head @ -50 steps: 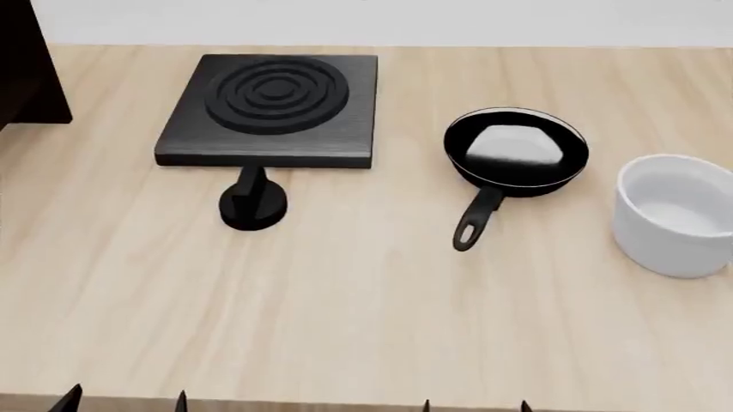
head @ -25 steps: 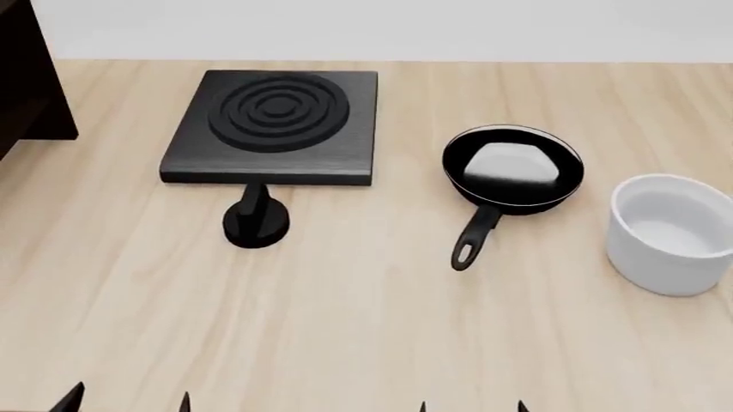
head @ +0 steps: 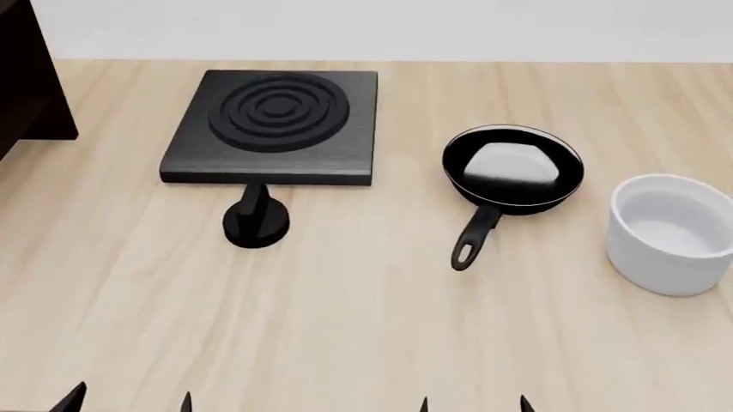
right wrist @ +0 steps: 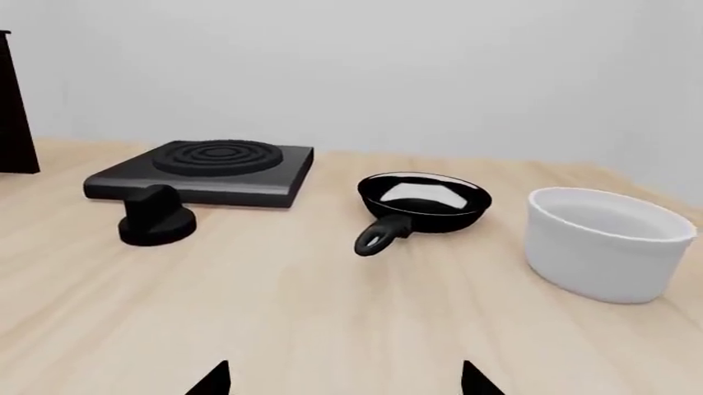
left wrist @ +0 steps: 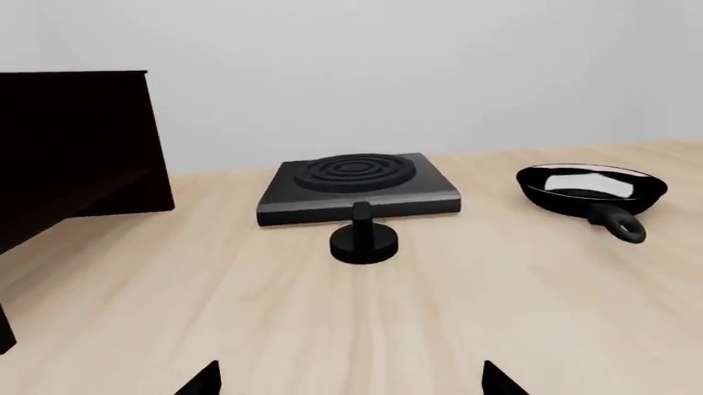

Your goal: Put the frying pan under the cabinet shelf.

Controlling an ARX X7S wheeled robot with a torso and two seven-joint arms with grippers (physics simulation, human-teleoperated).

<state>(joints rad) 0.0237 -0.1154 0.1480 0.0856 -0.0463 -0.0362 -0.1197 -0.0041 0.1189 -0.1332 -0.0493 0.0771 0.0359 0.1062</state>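
Both our grippers, left gripper (head: pixel 129 400) and right gripper (head: pixel 472 403), gape wide and empty; the frying pan (head: pixel 512 168) sits untouched; gripping its long handle (head: pixel 475 235) could tip it against the white bowl (head: pixel 670 233).

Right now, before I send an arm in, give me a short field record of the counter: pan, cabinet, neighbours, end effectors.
pan: round black frying pan, upright, handle toward robot
cabinet: tall dark brown cabinet shelf, far left, apart from pan
between: square black ringed plate, black knob
right of pan: white deep bowl
left end effector: open, empty
right end effector: open, empty
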